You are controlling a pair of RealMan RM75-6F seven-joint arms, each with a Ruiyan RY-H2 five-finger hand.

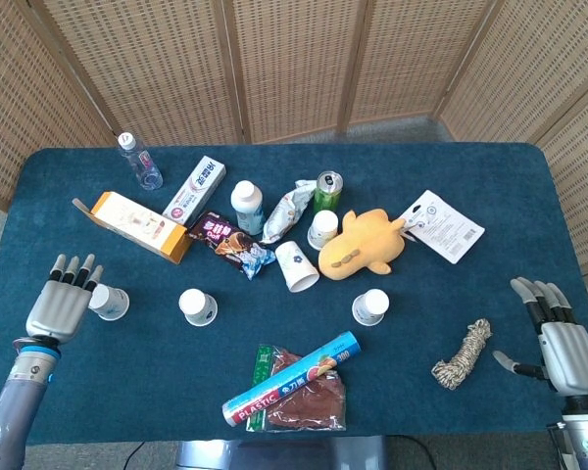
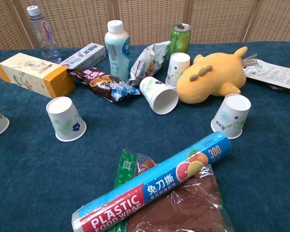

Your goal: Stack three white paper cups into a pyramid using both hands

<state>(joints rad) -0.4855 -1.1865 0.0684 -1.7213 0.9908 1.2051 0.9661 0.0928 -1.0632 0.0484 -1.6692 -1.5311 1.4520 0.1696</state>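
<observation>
Head view: left robot hand point(image 1: 57, 307) spread, empty, beside upside-down cup point(image 1: 109, 303); right robot hand point(image 1: 556, 338) spread, empty, near rope point(image 1: 462, 353).

We see a table point(image 1: 529, 196) covered in dark blue cloth, backed by folding woven-rattan screens point(image 1: 294, 59) with wooden frames, grey floor point(image 1: 392, 129) between them, under even light.

Bare cloth point(image 1: 441, 304) between cups, rope point(image 1: 463, 353).

Matt blue cloth covers the worktop point(image 2: 34, 174), bearing matt paper cups point(image 2: 65, 119), a glossy plastic-wrap roll point(image 2: 154, 187), and a shiny metal can point(image 2: 180, 37).
</observation>
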